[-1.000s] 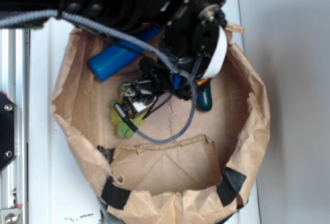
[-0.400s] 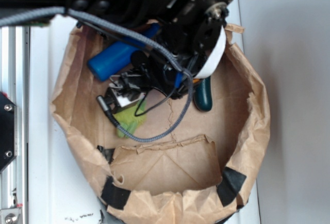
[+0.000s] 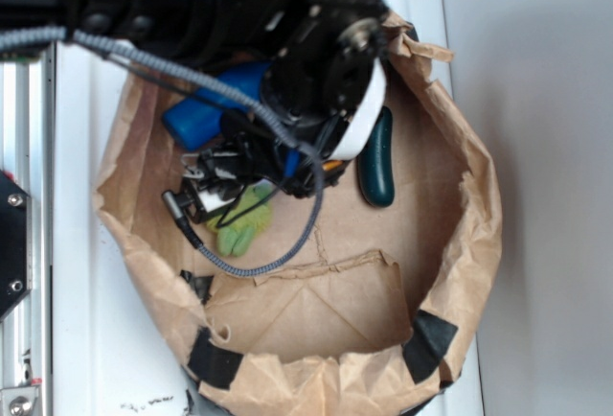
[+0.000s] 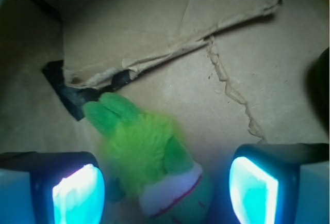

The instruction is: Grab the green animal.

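- Our arm (image 3: pixel 192 4) reaches in from the upper left, and its wrist bends down into the paper bag (image 3: pixel 460 272).
- Our gripper (image 4: pixel 165 182) stands wide apart, one finger (image 4: pixel 77 190) on each side of the green animal (image 4: pixel 149 157).
- We cannot tell if either finger touches it.
- The animal lies on the bag's floor, near the blue bottle (image 3: pixel 206 114); a dark green cucumber (image 3: pixel 375 162) lies farther off.

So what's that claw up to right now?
Gripper open, straddling the green animal. Not gripped yet. Nothing between the fingers but the toy.
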Tool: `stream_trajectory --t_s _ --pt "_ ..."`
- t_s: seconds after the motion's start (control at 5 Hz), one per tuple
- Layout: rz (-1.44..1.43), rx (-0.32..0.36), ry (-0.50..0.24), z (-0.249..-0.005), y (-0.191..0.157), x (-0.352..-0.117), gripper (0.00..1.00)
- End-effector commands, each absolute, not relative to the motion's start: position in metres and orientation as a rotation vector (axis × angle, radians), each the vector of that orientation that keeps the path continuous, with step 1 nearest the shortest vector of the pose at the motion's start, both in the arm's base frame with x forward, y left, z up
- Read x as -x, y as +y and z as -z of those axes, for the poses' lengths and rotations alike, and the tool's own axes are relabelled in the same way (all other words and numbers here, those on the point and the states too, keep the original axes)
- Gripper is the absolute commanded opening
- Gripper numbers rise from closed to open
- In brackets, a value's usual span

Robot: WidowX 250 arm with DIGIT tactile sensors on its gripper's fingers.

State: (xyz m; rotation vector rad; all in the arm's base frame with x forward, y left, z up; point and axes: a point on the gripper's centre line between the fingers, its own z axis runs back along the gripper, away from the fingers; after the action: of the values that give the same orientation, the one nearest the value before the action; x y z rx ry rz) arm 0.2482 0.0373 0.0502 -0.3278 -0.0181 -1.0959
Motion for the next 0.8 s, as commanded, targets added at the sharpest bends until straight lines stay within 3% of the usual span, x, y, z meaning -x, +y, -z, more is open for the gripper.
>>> stream_trajectory --t_s 0.0,0.2,0.4,0.6 --pt "1.189 0.232 -0.225 -0.042 0.016 -0.255 1.00" --pt "1.199 0.175 -0.206 -0.020 0.008 -0.257 1.00" --pt "1.192 0.165 -0.210 -0.015 0.010 -0.257 0.00" --pt "1.176 0.177 -0.223 -0.024 0.014 -0.258 0.00"
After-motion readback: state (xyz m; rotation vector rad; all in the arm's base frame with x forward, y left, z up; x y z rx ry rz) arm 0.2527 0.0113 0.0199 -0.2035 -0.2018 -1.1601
